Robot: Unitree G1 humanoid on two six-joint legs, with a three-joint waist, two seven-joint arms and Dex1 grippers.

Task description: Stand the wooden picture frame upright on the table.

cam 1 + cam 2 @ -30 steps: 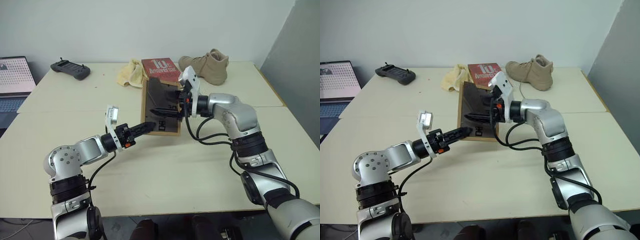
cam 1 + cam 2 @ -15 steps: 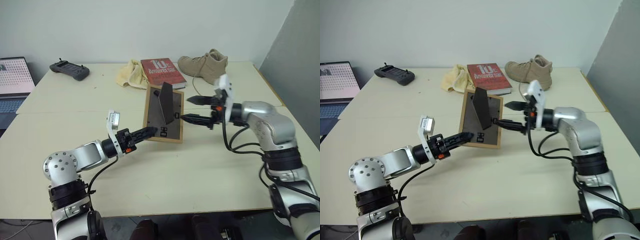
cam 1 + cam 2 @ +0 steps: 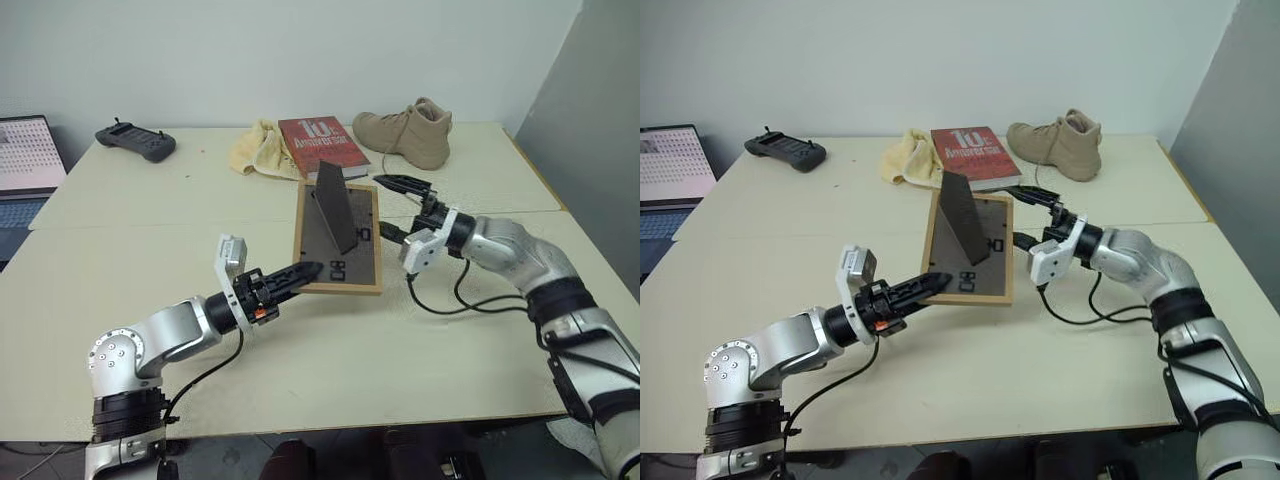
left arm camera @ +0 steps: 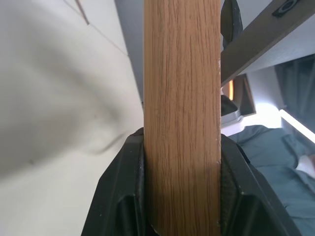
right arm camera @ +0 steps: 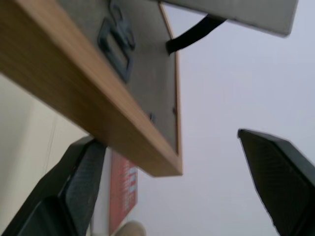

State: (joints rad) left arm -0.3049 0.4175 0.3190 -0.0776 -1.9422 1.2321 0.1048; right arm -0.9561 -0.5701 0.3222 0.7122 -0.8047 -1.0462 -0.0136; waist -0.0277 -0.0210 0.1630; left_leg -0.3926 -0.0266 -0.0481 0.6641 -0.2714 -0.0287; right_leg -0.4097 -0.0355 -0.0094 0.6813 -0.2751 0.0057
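The left arm is reaching from the tabletop's (image 3: pixel 120 290) near edge toward its middle, its left gripper (image 3: pixel 300 272) pointing level with jaws clamping the near edge of the wooden picture frame (image 3: pixel 340 240). The right arm is bending in from the right edge, its right gripper (image 3: pixel 395 208) holding jaws spread wide beside the frame's right side.

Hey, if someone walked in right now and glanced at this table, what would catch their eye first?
Probably the wooden picture frame mid-table, dark back panel up with its stand flap raised, its near edge clamped in the left pincer. The right pincer stands open beside the frame's right edge. Behind it, a red book and a tan boot sit near the far edge of the table.
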